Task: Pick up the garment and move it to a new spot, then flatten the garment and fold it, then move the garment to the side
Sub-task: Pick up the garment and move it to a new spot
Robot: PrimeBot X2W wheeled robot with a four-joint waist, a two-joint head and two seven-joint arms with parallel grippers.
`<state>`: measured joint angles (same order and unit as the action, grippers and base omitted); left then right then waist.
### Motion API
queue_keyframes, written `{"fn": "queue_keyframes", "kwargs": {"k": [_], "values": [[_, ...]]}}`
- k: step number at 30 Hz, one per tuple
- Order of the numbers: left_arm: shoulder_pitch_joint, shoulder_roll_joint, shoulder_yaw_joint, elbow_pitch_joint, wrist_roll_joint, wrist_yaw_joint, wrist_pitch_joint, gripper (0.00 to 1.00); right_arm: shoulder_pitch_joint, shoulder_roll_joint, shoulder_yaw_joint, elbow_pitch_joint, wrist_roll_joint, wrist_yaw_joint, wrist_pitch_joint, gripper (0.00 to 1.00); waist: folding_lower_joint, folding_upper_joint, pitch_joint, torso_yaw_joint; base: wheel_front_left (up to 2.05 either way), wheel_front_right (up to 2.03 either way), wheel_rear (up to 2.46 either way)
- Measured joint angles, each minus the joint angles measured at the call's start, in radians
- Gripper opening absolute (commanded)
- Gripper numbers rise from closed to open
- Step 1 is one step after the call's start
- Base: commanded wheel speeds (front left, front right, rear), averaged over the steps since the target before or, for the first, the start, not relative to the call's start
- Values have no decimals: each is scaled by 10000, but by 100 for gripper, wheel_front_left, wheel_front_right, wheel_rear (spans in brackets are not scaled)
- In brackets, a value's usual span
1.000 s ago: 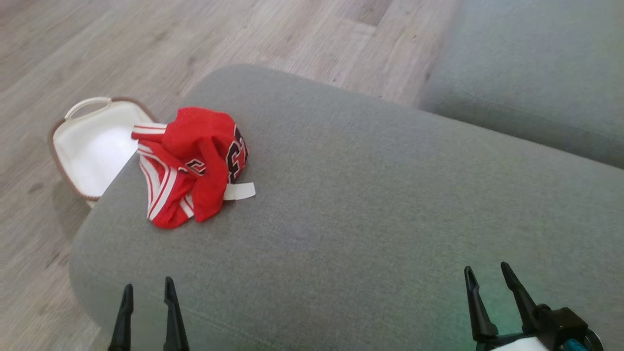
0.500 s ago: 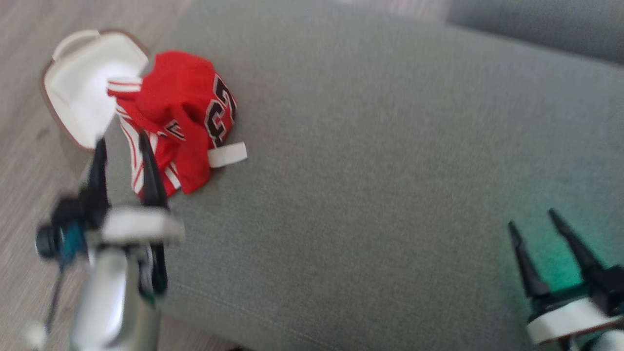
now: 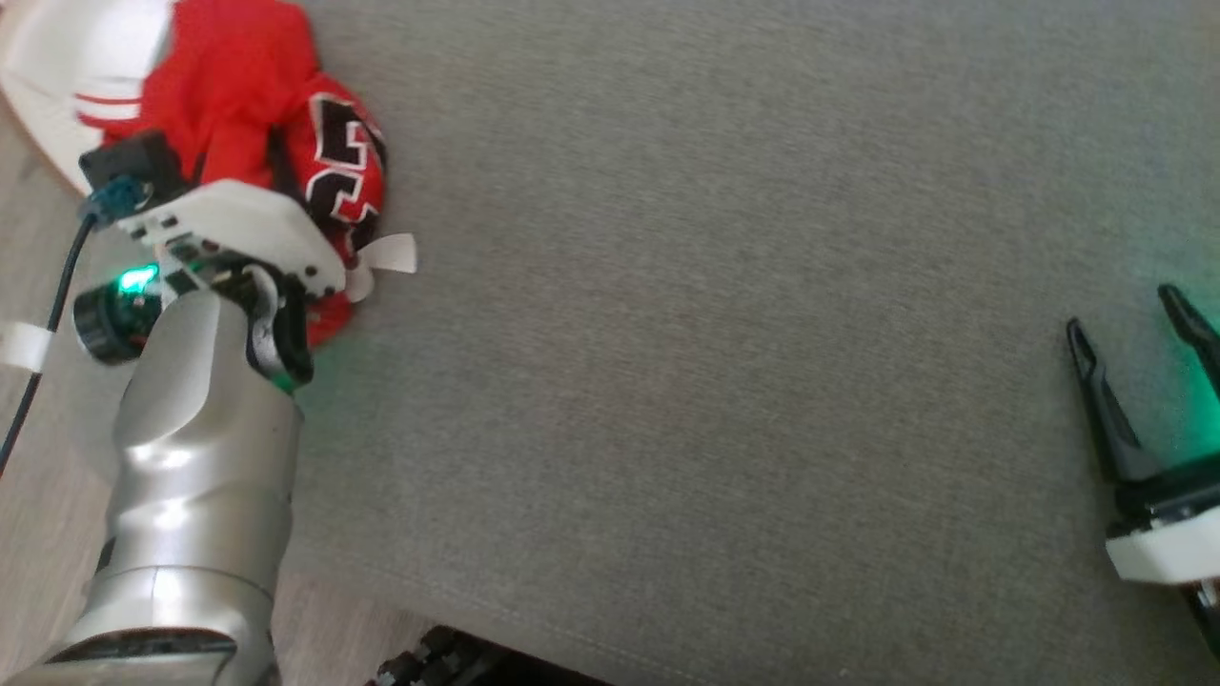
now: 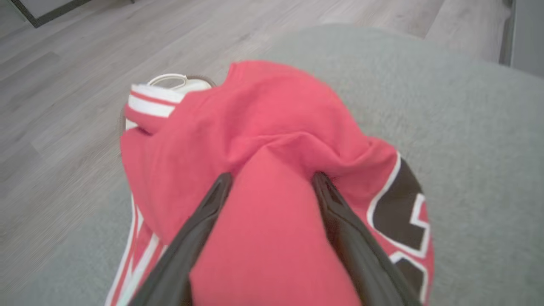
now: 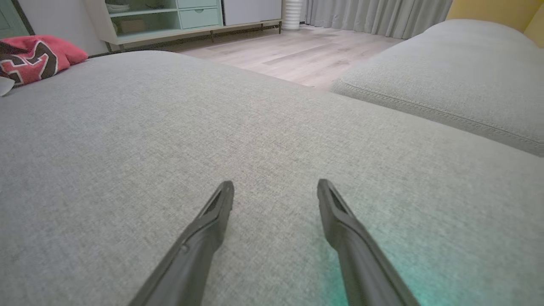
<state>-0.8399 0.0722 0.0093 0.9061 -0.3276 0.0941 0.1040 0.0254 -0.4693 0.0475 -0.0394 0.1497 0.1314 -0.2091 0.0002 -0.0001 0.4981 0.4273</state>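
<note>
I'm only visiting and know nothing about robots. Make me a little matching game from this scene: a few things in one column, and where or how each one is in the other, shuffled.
Things
1. red garment
2. left gripper
3. right gripper
4. white basket

Places or states
A. open, over bare grey cushion
B. on the floor, beside the cushion
C. crumpled in a heap near the cushion's edge
D. open, fingers either side of a red fold

Pairs: 1-C, 2-D, 3-A, 4-B
</note>
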Motion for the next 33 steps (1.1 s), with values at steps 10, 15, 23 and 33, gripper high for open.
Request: {"fn": "queue_keyframes", "kwargs": {"k": [10,15,23,33], "values": [[-189,828,-238,412,318,-777,-2203,0,-556,851,439,1103,31,0,-255,100,-2,0,-616,-636,0,0,0],[-125,1216,-539,-405,604,-943,-2372,0,-557,1716,924,1845,88,0,-364,100,-4,0,-1432,-958,0,0,0],[1061,1615,-1032,-3983,894,-951,-1058,0,-467,3057,1417,2326,92,0,-416,100,-5,0,-2988,-2282,0,0,0],[3090,301,-2088,-7298,439,-474,677,0,42,3549,1584,2309,94,0,-416,100,-4,1,-3920,-4961,0,0,0]]}}
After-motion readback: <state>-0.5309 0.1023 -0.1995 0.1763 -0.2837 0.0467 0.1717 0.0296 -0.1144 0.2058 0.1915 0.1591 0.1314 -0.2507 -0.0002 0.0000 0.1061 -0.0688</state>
